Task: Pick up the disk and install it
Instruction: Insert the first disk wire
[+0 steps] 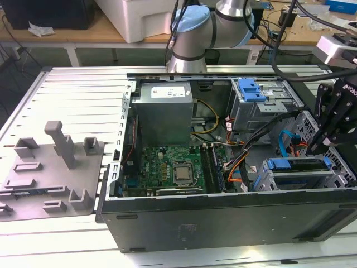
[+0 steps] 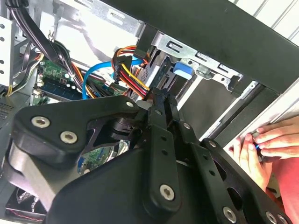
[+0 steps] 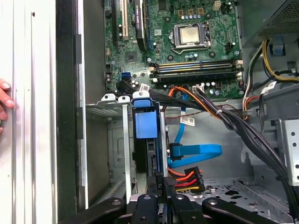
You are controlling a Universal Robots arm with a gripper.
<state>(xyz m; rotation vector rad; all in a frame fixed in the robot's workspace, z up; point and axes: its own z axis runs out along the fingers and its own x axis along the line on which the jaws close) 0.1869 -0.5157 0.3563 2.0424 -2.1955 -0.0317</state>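
The computer case [image 1: 223, 220] lies open on its side on the slatted table [image 1: 83, 89]. The disk [image 1: 295, 164] stands on edge in the lower grey drive cage [image 1: 266, 181] at the exterior view's right, just beside the motherboard [image 1: 167, 164]. Its blue caddy rail faces up.

The gripper [image 1: 319, 149] hangs over the cage end farthest from the motherboard. In both wrist views the disk [image 3: 145, 121] [image 2: 181, 71] runs away from the gripper [image 3: 160, 193] [image 2: 161, 99]. The fingers [image 2: 156, 116] are drawn close together, pinching the near end of the disk between them.

A flat blue cable [image 3: 196, 151] and a red, orange and yellow wire bundle [image 3: 187, 179] lie just beside the fingers.

The grey fixture [image 1: 61, 167] sits well apart at the exterior view's left. A person's hands are beyond the case, apart from it.
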